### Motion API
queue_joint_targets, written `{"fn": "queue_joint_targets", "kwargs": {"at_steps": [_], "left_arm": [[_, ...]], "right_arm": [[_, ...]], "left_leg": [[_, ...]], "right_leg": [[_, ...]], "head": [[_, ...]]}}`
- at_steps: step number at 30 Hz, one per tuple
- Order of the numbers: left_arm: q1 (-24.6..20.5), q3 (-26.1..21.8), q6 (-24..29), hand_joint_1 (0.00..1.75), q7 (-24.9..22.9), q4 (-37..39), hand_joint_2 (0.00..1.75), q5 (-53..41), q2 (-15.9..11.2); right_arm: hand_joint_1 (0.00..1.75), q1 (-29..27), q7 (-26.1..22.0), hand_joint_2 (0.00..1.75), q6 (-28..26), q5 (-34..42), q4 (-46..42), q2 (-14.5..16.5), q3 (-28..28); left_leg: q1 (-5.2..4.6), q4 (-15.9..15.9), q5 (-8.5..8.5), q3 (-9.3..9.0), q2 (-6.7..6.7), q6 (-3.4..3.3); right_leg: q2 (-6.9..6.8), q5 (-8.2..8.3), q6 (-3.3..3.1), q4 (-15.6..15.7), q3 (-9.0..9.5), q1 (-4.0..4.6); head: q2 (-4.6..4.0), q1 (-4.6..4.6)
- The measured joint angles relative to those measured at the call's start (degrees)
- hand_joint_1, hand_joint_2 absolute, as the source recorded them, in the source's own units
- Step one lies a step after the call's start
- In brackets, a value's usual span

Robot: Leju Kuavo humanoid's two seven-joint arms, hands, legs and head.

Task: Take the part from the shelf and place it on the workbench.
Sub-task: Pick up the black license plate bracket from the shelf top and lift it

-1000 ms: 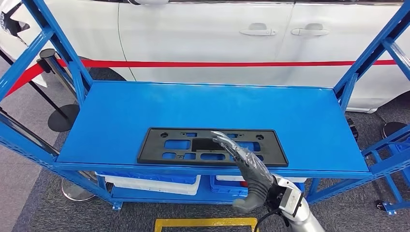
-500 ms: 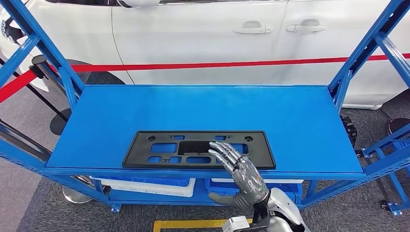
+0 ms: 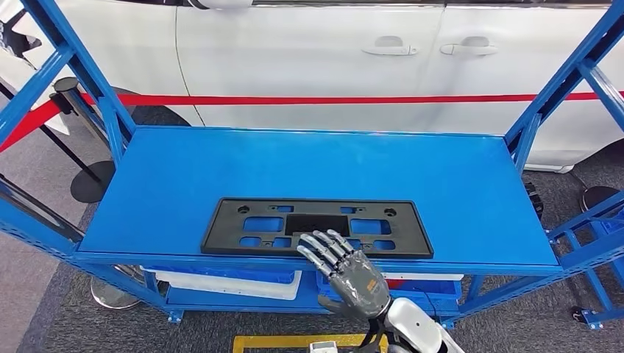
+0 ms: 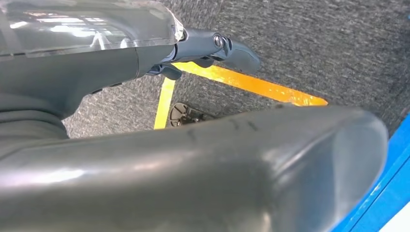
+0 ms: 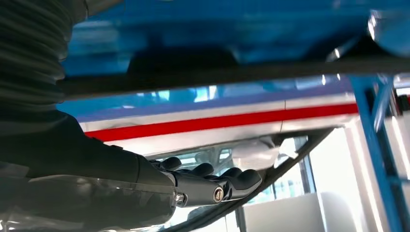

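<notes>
Head view, near edge: the right hand (image 3: 352, 276) rises from the lower border with its wrist and forearm cut off by the frame; its fingers (image 3: 321, 247) are spread apart and hold nothing, their tips overlapping the near rim of the black part (image 3: 250, 226), though contact cannot be confirmed from this angle. The thumb points left, below the shelf's front lip. In the left wrist view the left hand (image 4: 212, 48) hangs over grey carpet and a yellow floor line (image 4: 251, 86); much of it is hidden behind a large grey blurred form, so whether its fingers are apart or together cannot be told. The part, a flat rectangular black frame with cut-out windows, lies on the blue shelf (image 3: 456, 184), close to the front edge and about midway along it. Bare shelf surface extends to the right of the part and behind it to the far rim. Blue and white bins (image 3: 228, 279) on the lower tier are partly concealed by the shelf's front lip. Slanted blue uprights (image 3: 81, 77) bound both ends. Beyond stand a red barrier tape (image 3: 316, 98) and a white car (image 3: 331, 51), the car's top cut off.
</notes>
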State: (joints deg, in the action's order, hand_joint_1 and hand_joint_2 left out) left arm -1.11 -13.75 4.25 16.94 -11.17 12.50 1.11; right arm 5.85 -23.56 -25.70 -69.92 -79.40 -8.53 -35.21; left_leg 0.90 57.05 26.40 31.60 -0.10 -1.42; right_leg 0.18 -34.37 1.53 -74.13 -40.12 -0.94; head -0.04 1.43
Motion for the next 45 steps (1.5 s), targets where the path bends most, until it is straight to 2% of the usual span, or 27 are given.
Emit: {"fn": "queue_joint_targets", "kwargs": {"at_steps": [1,3,4,6,8,10,11,13,15,16,18,20,23,25,26,28,29,30,31,32,34,35,36,40,42,44,45], "left_arm": [[0.0,0.0,0.0,0.00,0.0,0.0,0.00,-0.1,0.0],[0.1,0.0,0.0,0.00,0.0,0.0,0.00,-0.3,0.1],[0.1,0.0,0.0,0.00,0.1,0.0,0.00,-0.4,0.1],[0.2,0.0,0.0,0.00,0.1,0.0,0.00,-0.7,0.1],[0.2,0.0,0.0,0.00,0.2,0.0,0.00,-1.1,0.1],[0.2,0.0,0.0,0.00,0.2,0.0,0.00,-1.3,0.1],[0.1,0.0,0.0,0.00,0.2,0.0,0.00,-1.5,0.1],[0.2,0.0,-0.1,0.00,0.1,0.0,0.00,-1.7,0.1],[0.3,0.0,-0.2,0.00,0.0,0.0,0.00,-1.8,0.1],[0.4,0.0,-0.2,0.00,0.0,0.0,0.00,-1.9,0.1],[0.4,0.0,-0.1,0.00,-0.2,0.0,0.00,-1.9,0.1],[0.4,0.0,0.1,0.00,-0.3,0.0,0.00,-2.0,0.1],[0.4,-0.1,0.2,0.00,-0.4,0.0,0.00,-2.2,0.1],[0.5,-0.1,0.2,0.00,-0.3,0.0,0.00,-2.2,0.1],[0.5,-0.1,0.2,0.00,-0.3,0.0,0.00,-2.2,0.1],[0.5,-0.1,0.2,0.00,-0.2,0.0,0.00,-2.3,0.1],[0.5,-0.2,0.2,0.00,-0.1,0.0,0.00,-2.4,0.1],[0.6,-0.2,0.1,0.00,-0.1,0.0,0.00,-2.4,0.1],[0.6,-0.2,0.0,0.00,-0.1,0.0,0.00,-2.5,0.1],[0.6,-0.2,-0.1,0.00,0.0,0.0,0.00,-2.6,0.1],[0.6,-0.2,-0.3,0.00,0.0,0.0,0.00,-2.9,0.2],[0.6,-0.2,-0.3,0.00,0.1,0.0,0.00,-3.1,0.2],[0.6,-0.2,-0.3,0.00,0.1,0.0,0.00,-3.1,0.2],[0.5,-0.3,-0.4,0.00,0.2,0.0,0.00,-3.4,0.1],[0.5,-0.4,-0.5,0.00,0.2,0.0,0.00,-3.5,0.1],[0.6,-0.4,-0.6,0.00,0.2,0.0,0.00,-3.6,0.1],[0.6,-0.4,-0.7,0.00,0.3,0.0,0.00,-3.6,0.1]], "right_arm": [[0.00,0.6,1.0,1.75,-0.5,-1.3,1.3,0.3,-0.9],[0.00,2.1,2.7,1.75,-1.7,-3.2,3.7,1.0,-2.6],[0.00,3.1,3.4,1.75,-2.4,-3.9,5.0,1.5,-3.5],[0.00,4.9,5.0,1.75,-3.7,-4.9,7.8,2.7,-5.2],[0.00,6.6,6.7,1.75,-4.5,-6.0,10.5,4.2,-6.4],[0.00,8.7,8.8,1.75,-5.1,-8.0,13.3,6.1,-7.4],[0.00,9.8,9.7,1.75,-5.3,-9.1,14.7,7.1,-7.8],[0.00,11.9,11.2,1.75,-5.3,-10.7,17.8,9.0,-8.5],[0.00,13.5,11.6,1.75,-5.3,-11.2,20.9,10.7,-9.1],[0.00,14.2,11.7,1.75,-5.3,-11.2,22.2,11.4,-9.2],[0.00,15.4,11.8,1.75,-5.7,-11.0,24.2,12.9,-9.5],[0.00,16.5,11.7,1.75,-6.1,-10.3,25.3,14.1,-9.6],[0.00,17.4,11.7,1.75,-6.4,-9.5,25.8,14.9,-9.6],[0.00,17.8,11.6,1.75,-6.3,-8.9,25.7,15.2,-9.6],[0.00,18.0,11.6,1.75,-6.3,-8.7,25.5,15.2,-9.6],[0.00,18.2,11.4,1.75,-6.0,-8.3,25.3,15.2,-9.6],[0.00,18.2,11.3,1.75,-5.8,-8.1,25.2,15.2,-9.6],[0.00,18.2,11.2,1.75,-5.5,-7.9,25.2,15.2,-9.6],[0.00,18.2,11.1,1.75,-5.3,-7.6,25.2,15.2,-9.6],[0.00,18.3,11.1,1.75,-5.1,-7.3,25.3,15.2,-9.6],[0.00,18.8,11.3,1.75,-5.0,-6.9,25.4,15.2,-9.6],[0.00,19.1,11.5,1.75,-5.1,-6.9,25.5,15.2,-9.6],[0.00,19.4,11.8,1.75,-5.2,-7.1,25.7,15.2,-9.6],[0.00,20.0,13.0,1.75,-5.5,-9.3,26.7,15.3,-9.6],[0.00,20.4,13.8,1.75,-5.5,-11.0,27.2,15.3,-9.6],[0.00,20.6,15.1,1.75,-5.5,-13.2,28.1,15.4,-9.6],[0.00,20.6,15.9,1.75,-5.5,-14.5,28.7,15.4,-9.6]], "left_leg": [[0.02,0.0,0.05,-0.06,-0.04,0.07],[0.02,0.2,0.26,-0.21,-0.10,0.43],[-0.07,0.4,0.41,-0.19,-0.12,0.72],[-0.23,0.5,0.49,-0.01,-0.13,1.42],[-0.15,0.5,0.47,0.07,-0.11,2.20],[0.06,2.2,1.83,0.80,-0.09,2.83],[0.14,4.7,3.32,1.92,-0.09,3.03],[0.19,12.4,6.80,5.57,-0.09,3.28],[0.19,17.1,7.66,8.01,-0.09,3.39],[0.19,16.5,6.62,7.87,-0.09,3.35],[0.19,9.3,2.58,4.74,-0.08,3.01],[-0.02,2.8,0.15,1.83,-0.12,2.57],[-0.17,1.6,0.02,1.53,-0.25,1.92],[0.10,1.0,-0.29,1.32,-0.16,1.27],[0.24,0.8,-0.45,1.24,-0.10,0.93],[0.23,0.7,-0.55,1.28,-0.02,0.58],[0.21,0.7,-0.56,1.33,-0.02,0.54],[0.20,0.7,-0.55,1.33,-0.03,0.54],[0.20,0.8,-0.54,1.31,-0.06,0.55],[0.20,0.8,-0.51,1.24,-0.11,0.60],[0.09,1.0,-0.37,1.17,-0.19,0.84],[-0.01,1.1,-0.32,1.24,-0.22,1.07],[-0.11,1.1,-0.30,1.33,-0.23,1.34],[-0.05,1.7,0.29,1.62,-0.20,2.55],[0.10,6.2,3.17,3.56,-0.18,3.00],[0.18,13.7,6.62,6.97,-0.16,3.27],[0.19,16.3,7.31,8.20,-0.16,3.33]], "right_leg": [[-0.03,1.40,0.07,1.4,0.71,-0.16],[-0.09,5.32,0.03,8.9,4.40,-0.39],[-0.08,6.57,-0.10,12.4,6.08,-0.36],[-0.01,7.09,-0.48,15.5,7.38,-0.11],[0.07,7.23,-1.12,15.7,7.23,0.02],[0.06,7.46,-2.00,16.0,7.28,-0.10],[0.01,7.54,-2.36,16.2,7.33,-0.14],[-0.08,7.53,-2.77,16.1,7.31,0.06],[-0.12,7.45,-2.93,16.0,7.33,0.29],[-0.10,7.39,-2.96,15.9,7.36,0.35],[0.00,7.15,-2.89,15.7,7.48,0.40],[0.09,6.96,-2.53,15.3,7.31,0.59],[0.08,7.09,-1.80,15.3,7.04,0.77],[0.07,6.11,-1.22,14.2,6.69,0.76],[0.06,4.80,-0.94,12.2,5.81,0.74],[0.01,1.30,-0.51,5.3,2.50,0.58],[0.01,0.12,-0.39,1.9,0.82,0.53],[0.00,-0.12,-0.33,0.0,-0.19,0.50],[0.00,0.78,-0.35,0.3,-0.15,0.50],[-0.01,2.58,-0.47,2.7,0.97,0.50],[-0.01,6.32,-0.94,10.4,4.68,0.65],[0.00,7.27,-1.18,13.3,5.99,0.75],[0.04,7.58,-1.41,14.9,6.66,0.88],[0.09,7.87,-2.44,16.0,6.85,0.76],[-0.09,8.11,-3.02,16.4,7.02,0.56],[-0.19,8.12,-3.24,16.4,6.98,0.68],[-0.22,8.10,-3.26,16.3,6.97,0.76]], "head": [[0.00,-0.01],[0.00,-0.01],[0.00,0.00],[0.00,0.04],[0.00,0.06],[0.00,0.07],[0.00,0.08],[0.00,0.08],[0.00,0.09],[0.00,0.09],[-0.01,0.09],[-0.01,0.07],[0.00,0.03],[0.00,-0.01],[0.00,-0.02],[0.00,-0.05],[0.00,-0.05],[0.00,-0.06],[0.00,-0.06],[0.00,-0.06],[0.00,-0.06],[0.00,-0.04],[0.00,-0.03],[0.00,0.02],[0.00,0.07],[0.00,0.09],[0.00,0.08]]}}
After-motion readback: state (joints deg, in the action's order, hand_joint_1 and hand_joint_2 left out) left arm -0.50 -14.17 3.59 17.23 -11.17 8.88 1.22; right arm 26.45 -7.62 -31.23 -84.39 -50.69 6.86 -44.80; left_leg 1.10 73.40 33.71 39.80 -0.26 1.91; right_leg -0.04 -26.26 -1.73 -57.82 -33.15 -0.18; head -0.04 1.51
